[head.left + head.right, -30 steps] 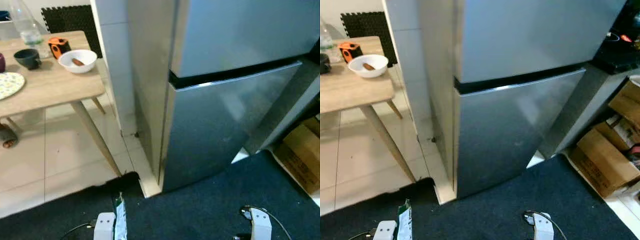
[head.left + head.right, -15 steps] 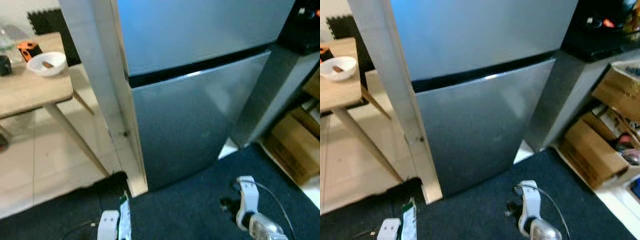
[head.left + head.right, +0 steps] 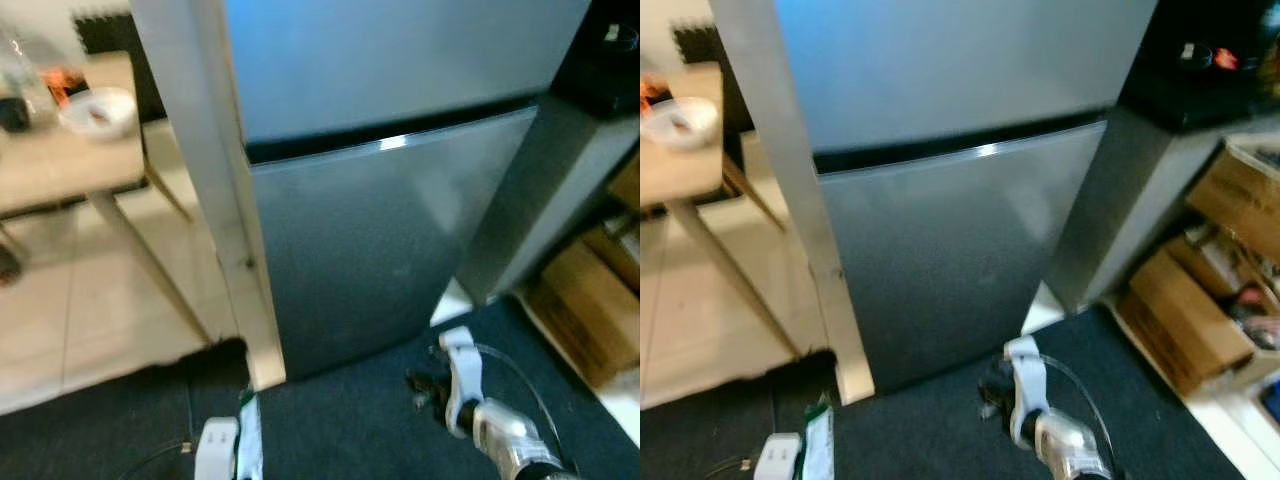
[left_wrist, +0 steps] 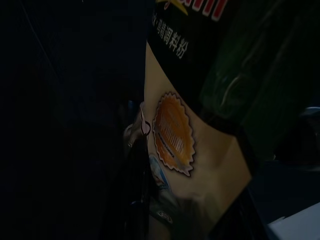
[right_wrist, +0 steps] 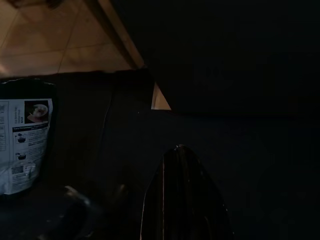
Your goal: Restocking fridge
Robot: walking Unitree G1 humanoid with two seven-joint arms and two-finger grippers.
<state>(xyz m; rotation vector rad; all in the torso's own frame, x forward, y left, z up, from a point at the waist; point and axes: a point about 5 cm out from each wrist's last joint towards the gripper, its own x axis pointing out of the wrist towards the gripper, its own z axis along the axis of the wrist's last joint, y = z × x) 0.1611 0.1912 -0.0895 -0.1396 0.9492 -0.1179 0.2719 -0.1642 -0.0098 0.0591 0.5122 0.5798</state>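
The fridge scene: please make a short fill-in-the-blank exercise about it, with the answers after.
1. Both doors of the fridge are ____.
2. The left hand holds a green ____, seen close in the left wrist view.
3. The floor in front of the fridge is covered by a dark blue ____.
4. The white bowl stands on a wooden ____ to the robot's left.

Answers: closed; packet; carpet; table
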